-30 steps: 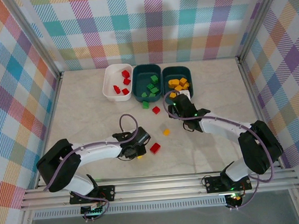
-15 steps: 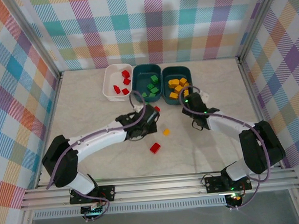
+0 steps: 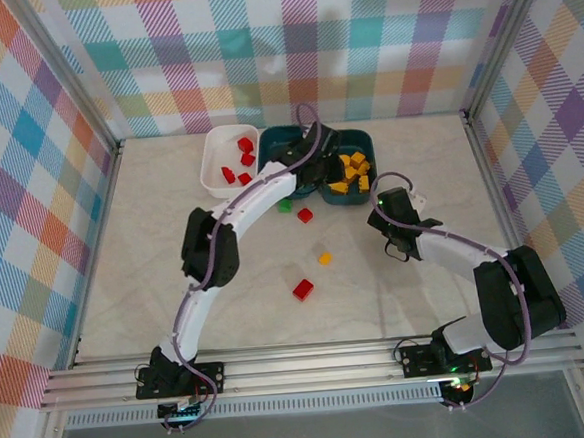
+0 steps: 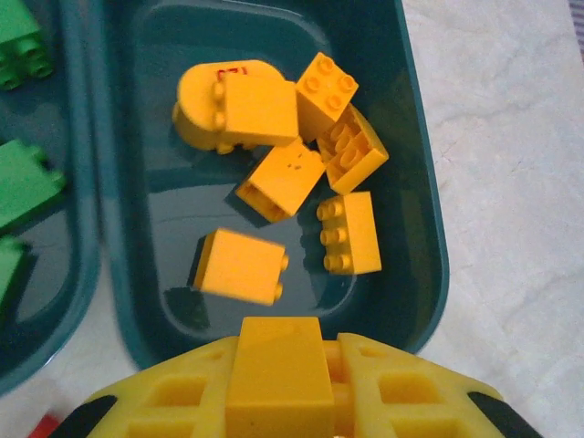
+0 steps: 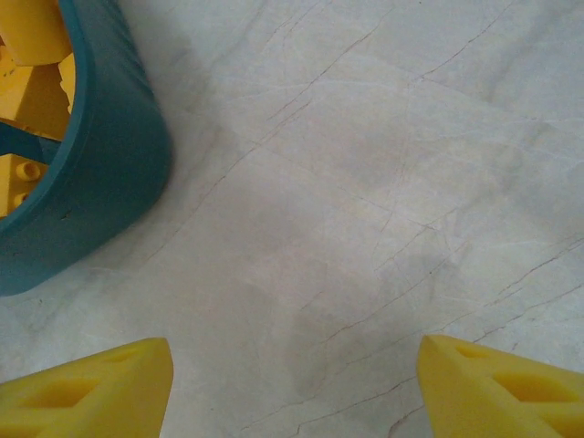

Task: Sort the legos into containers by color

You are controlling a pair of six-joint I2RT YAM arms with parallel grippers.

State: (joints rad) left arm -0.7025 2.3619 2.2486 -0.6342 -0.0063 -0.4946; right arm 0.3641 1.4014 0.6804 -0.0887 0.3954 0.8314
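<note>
Left wrist view: the left gripper [image 4: 281, 397] was closed on a yellow lego [image 4: 278, 351] at the bottom centre of the frame. It was poised over the rounded end of the dark teal bin [image 4: 424, 192], where seven more yellow bricks [image 4: 278, 178] lay jumbled. I judged it was held there for release, since this bin gathers yellow.

In the right wrist view the right gripper [image 5: 294, 388] stood wide open, gripping nothing, over bare tabletop [image 5: 392, 164] just beside that bin.

In the top external view a green lego [image 3: 284, 206], two red legos [image 3: 305, 215] and a loose yellow brick [image 3: 325, 259] lay unsorted at mid-frame. The white bin [image 3: 217, 149] at upper centre held reds.

The bins looked glossy and round-cornered, the bricks hard, studded and sharp-edged, and the tabletop matte with marble veining.
</note>
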